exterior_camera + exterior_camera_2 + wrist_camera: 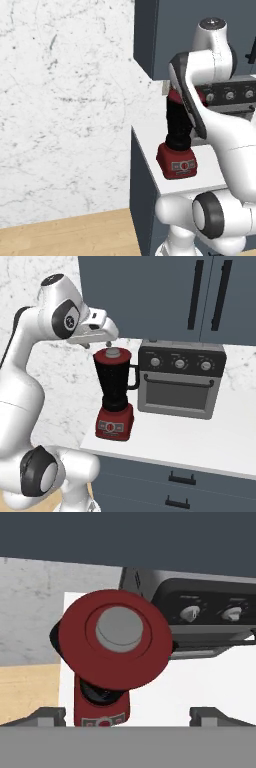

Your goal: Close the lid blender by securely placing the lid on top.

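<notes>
The blender [116,401] stands on the white counter [200,441], red base [177,161] at the front left and dark jar [178,125] upright with its handle toward the oven. The red lid [114,353] with a grey centre knob rests on the jar's rim; from the hand view the lid [116,637] covers the jar, with the base [102,709] below it. My gripper [109,344] hangs just above the lid, apart from it. In the hand view the gripper [131,716] is open, its tips spread wide on either side with nothing between them.
A grey oven [180,378] with knobs stands right beside the blender on its right. Dark upper cabinets [165,291] hang close above. The counter's left edge [145,155] lies just left of the blender, with a marble wall [65,100] and wooden floor beyond.
</notes>
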